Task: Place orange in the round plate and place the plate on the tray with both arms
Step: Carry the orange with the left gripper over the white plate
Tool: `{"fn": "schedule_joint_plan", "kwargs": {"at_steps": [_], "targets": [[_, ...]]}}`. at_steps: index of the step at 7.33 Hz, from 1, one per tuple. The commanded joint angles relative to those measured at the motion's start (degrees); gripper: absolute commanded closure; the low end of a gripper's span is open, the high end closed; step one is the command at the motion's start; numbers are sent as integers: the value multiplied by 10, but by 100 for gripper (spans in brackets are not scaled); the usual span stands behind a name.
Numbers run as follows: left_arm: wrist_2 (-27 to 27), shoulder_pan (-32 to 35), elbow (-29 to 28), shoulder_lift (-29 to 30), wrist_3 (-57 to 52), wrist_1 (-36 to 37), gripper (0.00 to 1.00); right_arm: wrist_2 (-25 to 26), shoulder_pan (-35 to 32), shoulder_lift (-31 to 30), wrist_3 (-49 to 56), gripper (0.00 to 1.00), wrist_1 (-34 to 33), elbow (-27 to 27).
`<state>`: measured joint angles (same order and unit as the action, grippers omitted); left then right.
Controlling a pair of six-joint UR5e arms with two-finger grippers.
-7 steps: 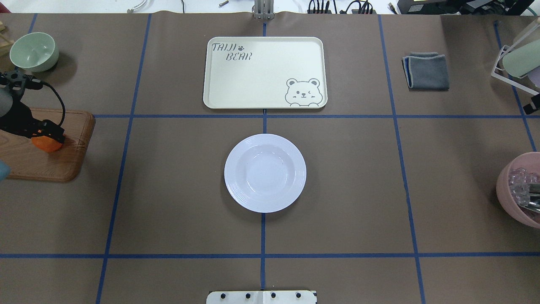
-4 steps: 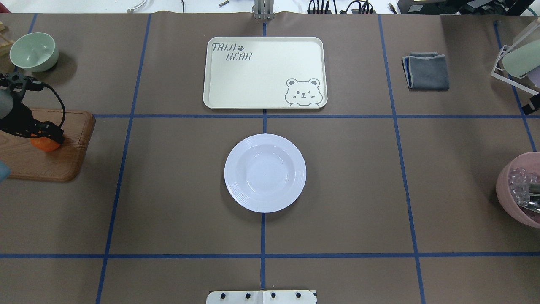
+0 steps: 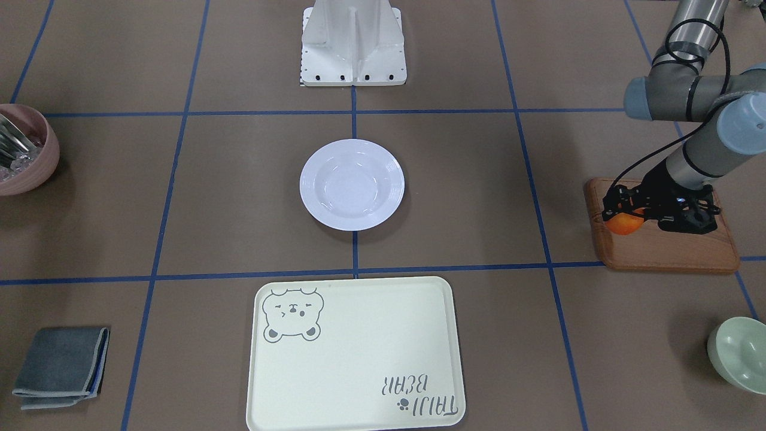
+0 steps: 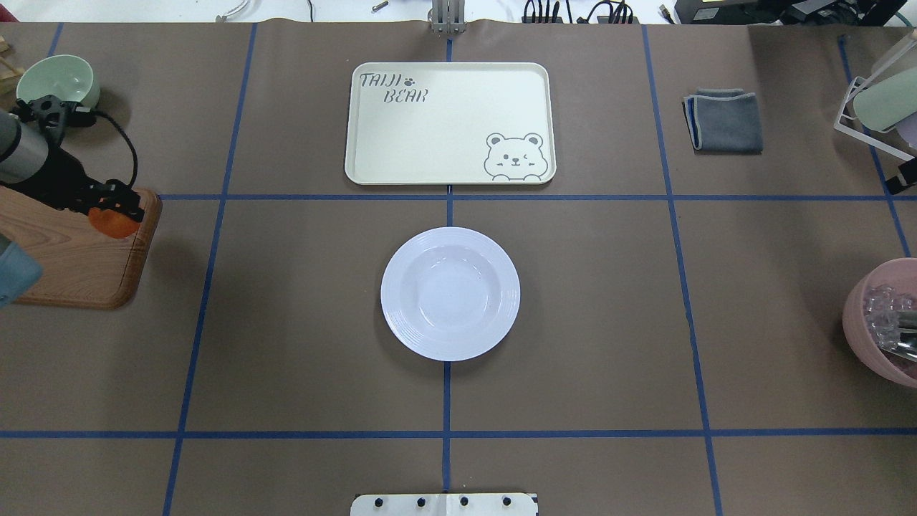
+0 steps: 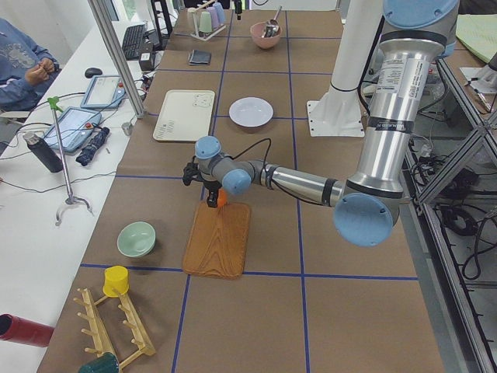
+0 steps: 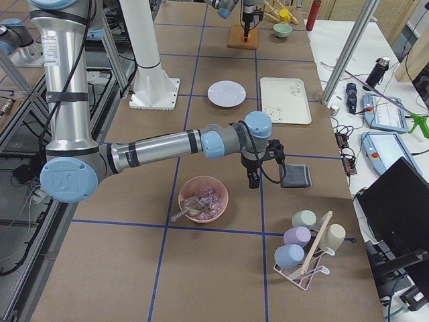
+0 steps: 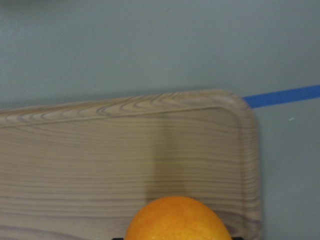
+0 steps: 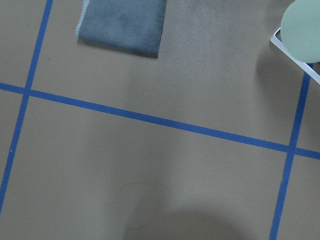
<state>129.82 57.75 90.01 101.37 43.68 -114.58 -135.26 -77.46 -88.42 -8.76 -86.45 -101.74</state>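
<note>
The orange (image 4: 109,224) sits between the black fingers of my left gripper (image 4: 114,215), which is shut on it above the far right corner of the wooden board (image 4: 71,265). The front view shows the orange (image 3: 625,225) in the gripper (image 3: 622,216) over the board's corner, and the left wrist view shows the orange (image 7: 177,220) hanging above the wood. The round plate (image 4: 450,293) lies bare at the table's middle. Beyond it lies the tray (image 4: 450,123) with the bear drawing. My right gripper (image 6: 253,180) shows only in the right side view, near the grey cloth; it is open and empty.
A pale green bowl (image 4: 57,82) stands at the far left, behind the left arm. A folded grey cloth (image 4: 723,120) lies far right, a cup rack (image 4: 877,107) at the right edge and a pink bowl (image 4: 882,324) with utensils below it.
My left gripper has carried the orange up off the board and toward the board's far right corner. Plate and tray have not moved.
</note>
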Motion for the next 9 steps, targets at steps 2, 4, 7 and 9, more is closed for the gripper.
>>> {"fn": "schedule_joint_plan", "kwargs": {"at_steps": [2,4,7,9], "targets": [[-59,-131,41,104,240,25,100,1,0,0,1,0,0,1],[-123,-193,52,235,277,200,100,0,0,0,0,0,0,1],[-184,-273,-24,368,357,227,100,0,7,-1,-3,0,0,2],[-199,-290,-95,429,367,224,100,1,7,-1,-4,0,0,2]]}}
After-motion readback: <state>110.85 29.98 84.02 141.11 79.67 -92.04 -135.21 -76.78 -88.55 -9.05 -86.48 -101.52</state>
